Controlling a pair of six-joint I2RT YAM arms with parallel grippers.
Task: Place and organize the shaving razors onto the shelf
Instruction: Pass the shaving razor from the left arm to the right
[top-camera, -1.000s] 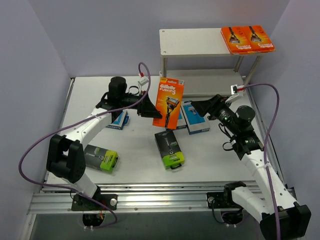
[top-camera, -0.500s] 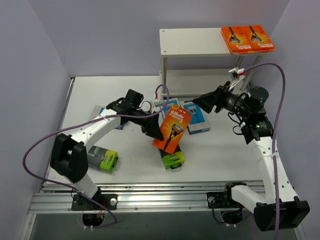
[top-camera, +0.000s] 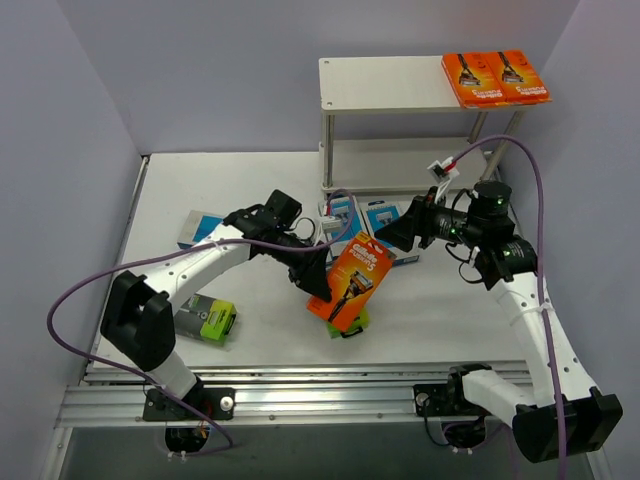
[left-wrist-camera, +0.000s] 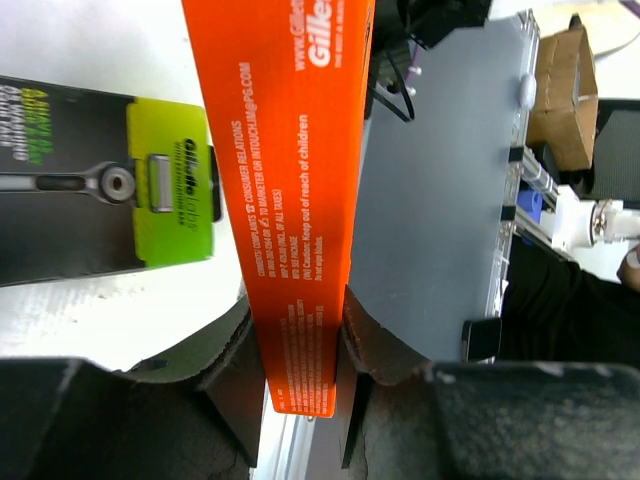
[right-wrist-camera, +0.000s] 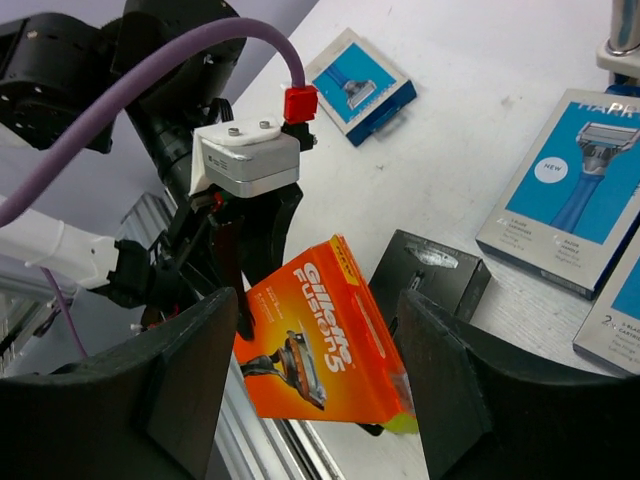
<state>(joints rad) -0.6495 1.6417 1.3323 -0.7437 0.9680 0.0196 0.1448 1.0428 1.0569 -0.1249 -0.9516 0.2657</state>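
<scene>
**Top view:** The left gripper is clamped on an orange pack and holds it tilted above the table, near the middle front. A black pack lies under it, with only its lime end showing. The right gripper is just beside the held pack's upper end, its jaws apart and holding nothing. Two orange packs lie side by side at the right end of the shelf top board. Two blue packs lie on the table in front of the shelf. A third blue pack lies to the left, and a second black pack is near the left arm's base.

**Left wrist:** Both fingers press the faces of the orange pack at its near edge. The black pack lies flat on the table beyond.

**Right wrist:** The fingers stand wide apart. The orange pack shows in the gap beyond them, touching neither finger. The left gripper grips it at its left corner. The black pack pokes out behind it
</scene>
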